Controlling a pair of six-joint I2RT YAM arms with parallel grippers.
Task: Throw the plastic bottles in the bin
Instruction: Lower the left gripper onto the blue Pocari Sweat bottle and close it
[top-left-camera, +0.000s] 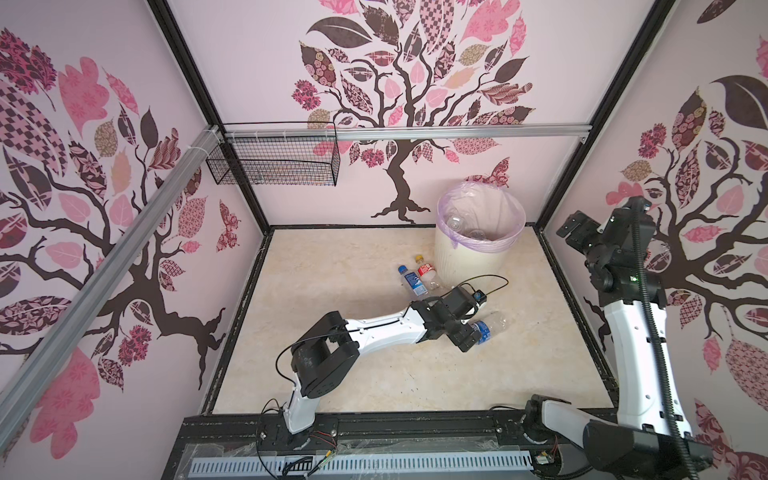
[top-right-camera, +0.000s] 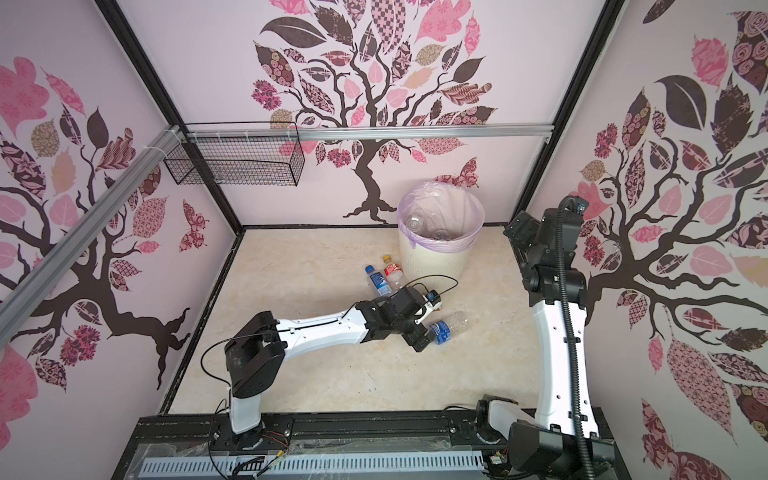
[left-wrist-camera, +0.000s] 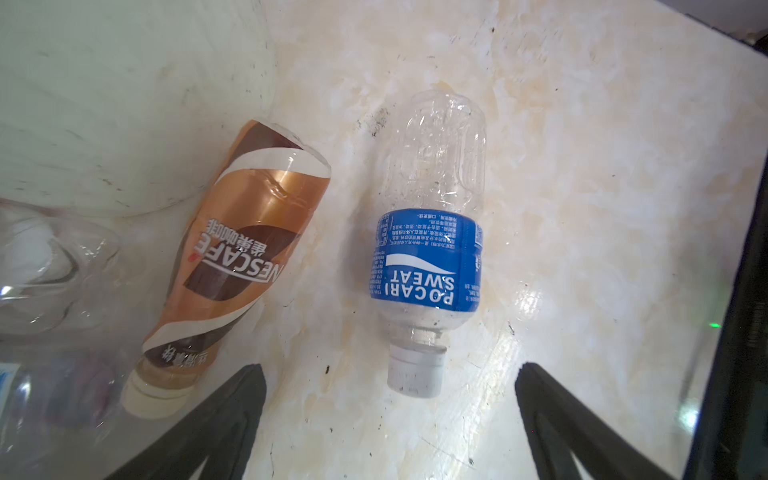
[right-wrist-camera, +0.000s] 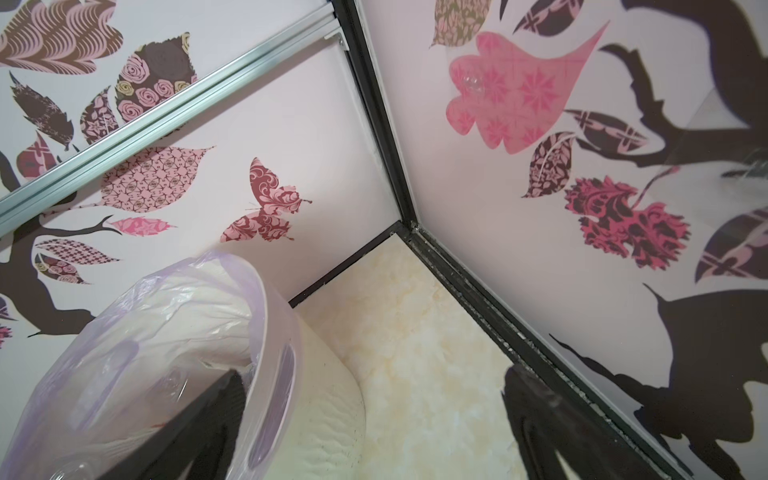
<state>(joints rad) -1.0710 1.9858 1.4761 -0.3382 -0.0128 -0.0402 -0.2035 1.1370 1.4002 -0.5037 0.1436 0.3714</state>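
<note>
Left gripper (left-wrist-camera: 390, 368) is wide open over the Pocari bottle (left-wrist-camera: 432, 232), lying flat at 6 o'clock from the bin (top-left-camera: 465, 266). I'd drop lower and pinch the blue label (left-wrist-camera: 424, 270), not the cap (left-wrist-camera: 415, 376).

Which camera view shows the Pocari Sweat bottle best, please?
Left wrist view: the Pocari Sweat bottle lies whole, label readable. Both top views show it small, cap end under the jaws of the left gripper. The right wrist view misses it.

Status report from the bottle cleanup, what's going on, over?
Left end effector open at cap end of Pocari Sweat bottle. Right end effector open, raised beside bin. Nescafe bottle alongside, apart.
</note>
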